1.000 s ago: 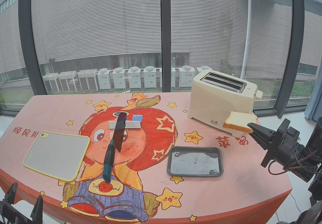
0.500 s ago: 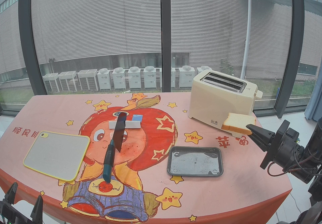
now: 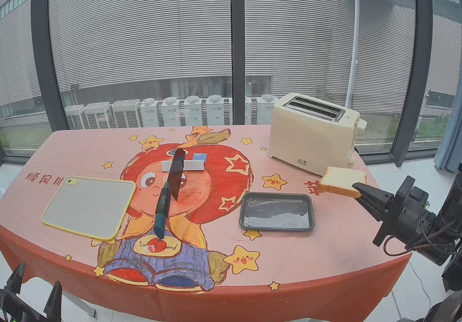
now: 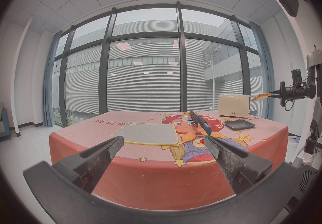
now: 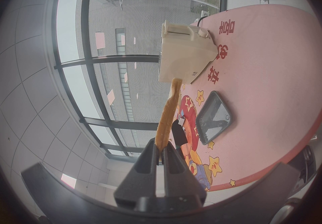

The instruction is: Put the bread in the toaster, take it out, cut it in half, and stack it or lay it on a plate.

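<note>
A slice of white bread (image 3: 342,180) with a brown crust hangs flat in the air off the table's right side, with my right gripper (image 3: 358,189) shut on its near edge. The right wrist view looks along the bread (image 5: 169,114) from the right gripper (image 5: 160,149). The cream toaster (image 3: 312,132) stands at the back right of the table, slots up, a little beyond and left of the bread. A dark metal tray (image 3: 276,211) lies in front of the toaster. My left gripper (image 4: 164,151) is open, low and before the table's front left edge.
A grey cutting board (image 3: 89,207) with a yellow rim lies at the front left. A black-bladed knife (image 3: 166,195) with a teal handle rests at the table's middle, its blade propped on a small white block (image 3: 185,165). Windows stand behind the table.
The whole head picture has shifted, so the camera has moved. Against the toaster, the bread in my right gripper sits slightly lower and nearer than before. The left gripper is still open.
</note>
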